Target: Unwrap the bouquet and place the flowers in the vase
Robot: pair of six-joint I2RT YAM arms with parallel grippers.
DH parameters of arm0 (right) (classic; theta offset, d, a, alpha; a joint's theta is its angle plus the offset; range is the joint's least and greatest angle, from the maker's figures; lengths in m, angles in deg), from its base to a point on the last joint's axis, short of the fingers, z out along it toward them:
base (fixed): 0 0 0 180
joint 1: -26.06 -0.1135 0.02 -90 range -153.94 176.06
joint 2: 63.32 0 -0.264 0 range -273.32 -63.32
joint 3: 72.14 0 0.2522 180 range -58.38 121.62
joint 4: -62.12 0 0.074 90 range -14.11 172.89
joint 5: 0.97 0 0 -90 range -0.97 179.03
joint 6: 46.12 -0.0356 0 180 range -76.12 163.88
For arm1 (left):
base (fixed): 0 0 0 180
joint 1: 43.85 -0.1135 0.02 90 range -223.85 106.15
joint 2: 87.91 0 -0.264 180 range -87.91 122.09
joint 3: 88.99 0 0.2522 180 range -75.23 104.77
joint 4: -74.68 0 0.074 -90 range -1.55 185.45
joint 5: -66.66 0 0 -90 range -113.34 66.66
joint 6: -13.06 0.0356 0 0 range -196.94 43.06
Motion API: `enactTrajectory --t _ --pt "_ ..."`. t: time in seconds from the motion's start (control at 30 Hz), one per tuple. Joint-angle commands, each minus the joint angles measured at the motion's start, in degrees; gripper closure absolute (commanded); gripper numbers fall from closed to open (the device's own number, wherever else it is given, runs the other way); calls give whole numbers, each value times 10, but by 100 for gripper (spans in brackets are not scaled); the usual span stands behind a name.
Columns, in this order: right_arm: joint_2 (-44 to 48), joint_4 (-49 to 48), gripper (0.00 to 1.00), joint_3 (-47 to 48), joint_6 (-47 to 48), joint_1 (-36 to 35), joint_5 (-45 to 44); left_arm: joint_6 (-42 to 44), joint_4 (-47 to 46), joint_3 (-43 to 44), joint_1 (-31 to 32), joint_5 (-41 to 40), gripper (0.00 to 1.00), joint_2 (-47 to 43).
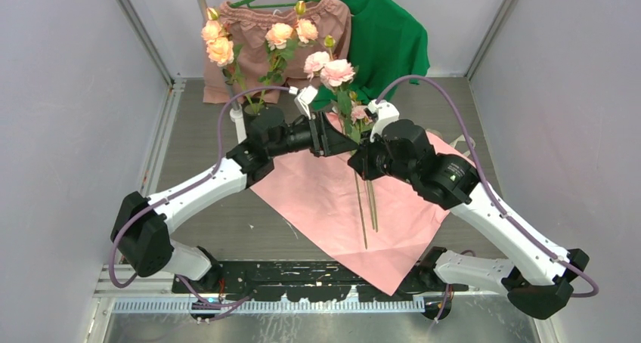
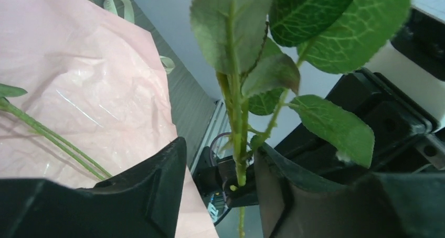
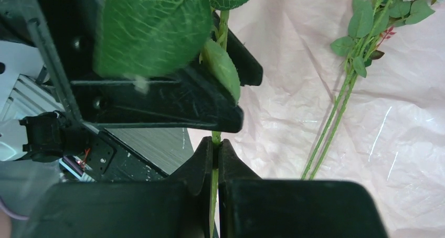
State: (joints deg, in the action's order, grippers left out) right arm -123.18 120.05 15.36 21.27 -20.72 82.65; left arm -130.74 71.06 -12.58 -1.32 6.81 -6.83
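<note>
One rose stem (image 2: pixel 237 128) tight in R gripper (image 3: pixel 215 149), L gripper (image 2: pixel 220 143) wide around it; two stems (image 1: pixel 366 207) on paper (image 1: pixel 317 192).

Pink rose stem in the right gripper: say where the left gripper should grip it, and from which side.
Probably the bare stretch of the thin green stem between the broad leaves and the shut right gripper. Bring the left gripper in level from its own side, fingers straddling: the stem lies roughly level, front to back, and leaves crowd it nearer the bloom.
</note>
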Motion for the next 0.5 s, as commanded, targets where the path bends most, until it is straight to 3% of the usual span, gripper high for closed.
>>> enactTrajectory --t 0.0,0.17,0.37,0.4,0.47 --pt "24 -34 99 17 -5 -2 16 -3 -47 34 5 11 63 3" --pt "32 -32 99 17 -7 -2 23 8 -21 39 6 -11 98 -3" --pt "28 -35 99 15 -5 -2 18 51 13 36 6 -45 100 -26" --pt "30 -35 96 13 -5 -2 17 68 29 39 6 -55 100 -33" --pt "36 -39 77 12 -4 -2 15 113 77 48 5 -87 100 -50"
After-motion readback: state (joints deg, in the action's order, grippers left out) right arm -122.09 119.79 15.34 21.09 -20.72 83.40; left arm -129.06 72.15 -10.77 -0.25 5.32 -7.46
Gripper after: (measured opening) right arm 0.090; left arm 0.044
